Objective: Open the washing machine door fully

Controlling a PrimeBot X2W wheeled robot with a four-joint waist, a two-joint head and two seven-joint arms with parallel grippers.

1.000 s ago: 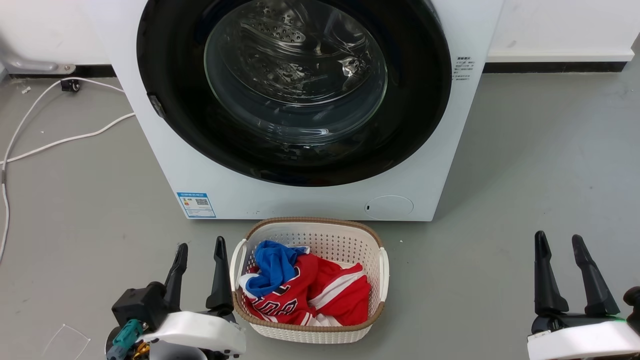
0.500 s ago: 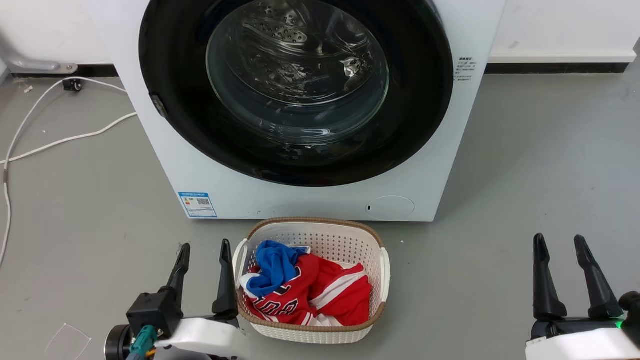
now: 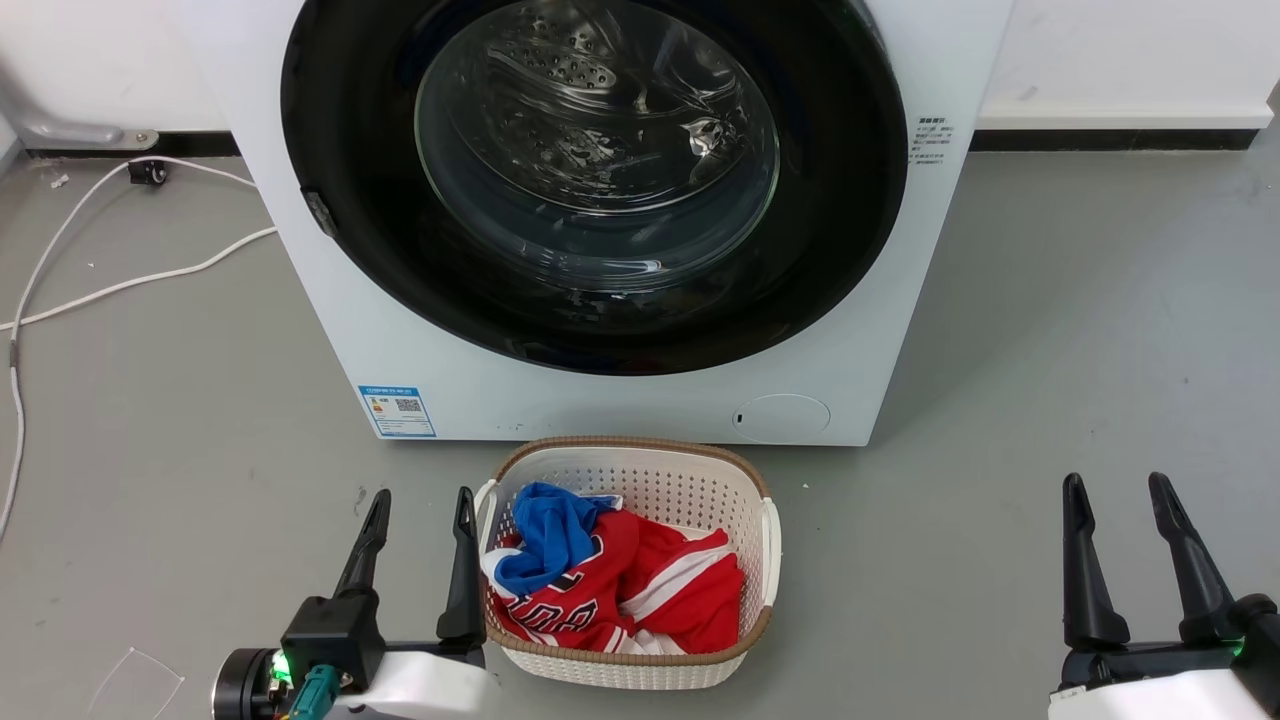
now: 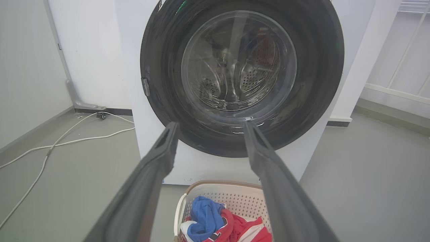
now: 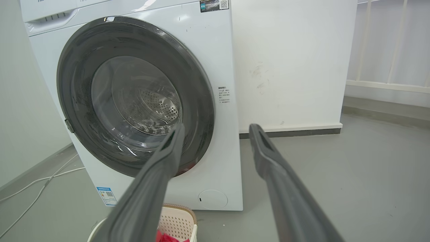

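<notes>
From the head camera: looks down on the washing machine door (image 3: 595,180), shut flush against the front of the washing machine (image 3: 640,400) and spanning nearly its whole width; picks out a small grey tab (image 3: 320,212) on the door's left rim; cannot tell on which side the hinge sits. Catches the left gripper (image 3: 422,497) low at the left, with fingers moderately parted and holding nothing, the right finger just beside a basket (image 3: 640,452) of red and blue clothes (image 3: 620,580) standing on the floor (image 3: 180,400) close before the machine; catches the right gripper (image 3: 1115,482) low at the right, likewise parted and empty, well apart from the machine.

From the left wrist: faces the door almost square on, its lower part framed between the two spread fingers, with nothing held there; places the tab at the rim's left, about mid-height.

From the right wrist: takes the door at a slant, with the black ring lying flat on the white front; frames mostly the lower part of that front between the open fingers.

Judging by looks: expect a rigid, fairly heavy door, glossy and slippery on ring and glass, the bulging glass no place to press or pinch; probably best to hook a fingertip behind the rim at the tab, pull past the catch, then swing wide in an arc; mind the basket, possibly in the arm's way.
</notes>
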